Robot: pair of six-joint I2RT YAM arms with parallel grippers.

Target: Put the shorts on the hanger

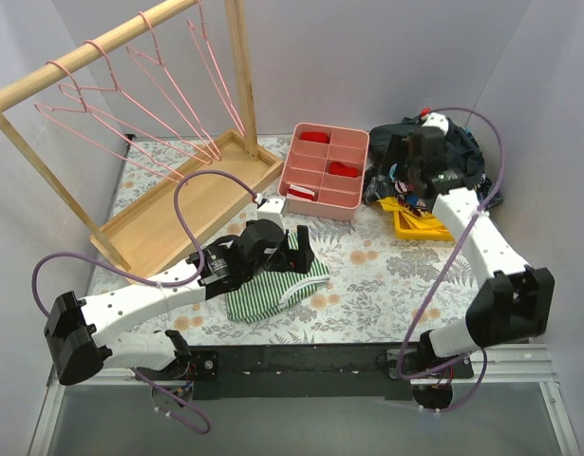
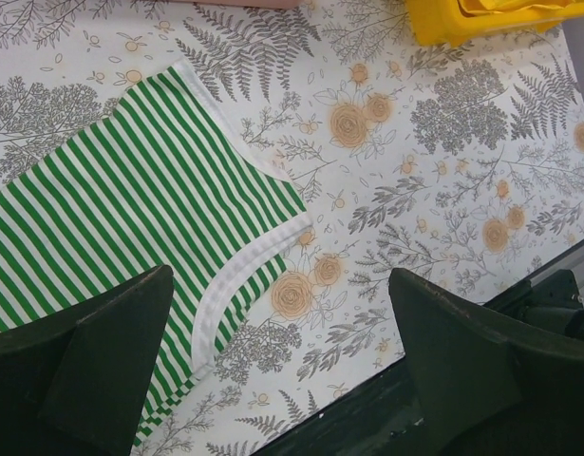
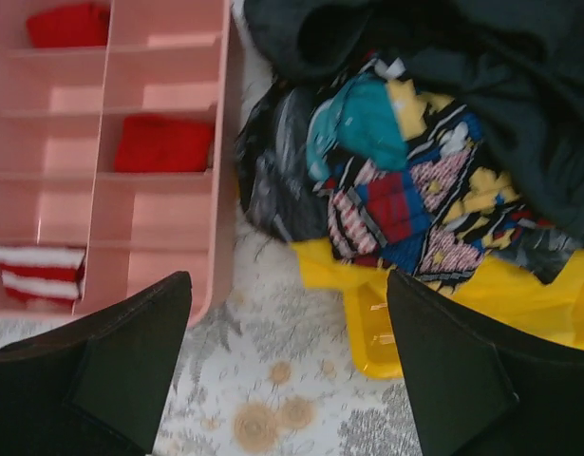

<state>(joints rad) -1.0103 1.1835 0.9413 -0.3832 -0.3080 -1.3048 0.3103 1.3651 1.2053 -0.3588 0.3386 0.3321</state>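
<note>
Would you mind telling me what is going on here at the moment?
Two arms are set to hang the dark navy shorts, which lie in a clothing heap partly on a yellow tray. The right gripper hovers above that heap, jaws open, holding nothing. The left gripper hovers open over the green-and-white striped tank top. The pink hangers hang bare on the wooden rack.

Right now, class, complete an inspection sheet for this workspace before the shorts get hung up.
Surface: floral tablecloth, flat.
Job's things: dark shorts heaped over the patterned garment, far right; four pink hangers on the wooden rail, bare.
Clutter: striped tank top, pink organiser, yellow bin.
Tools: left tool open over the striped tank top; right tool open, hovering between organiser and bin.
Cables: purple cables loop along both arms.
Surroundings: grey walls.
</note>
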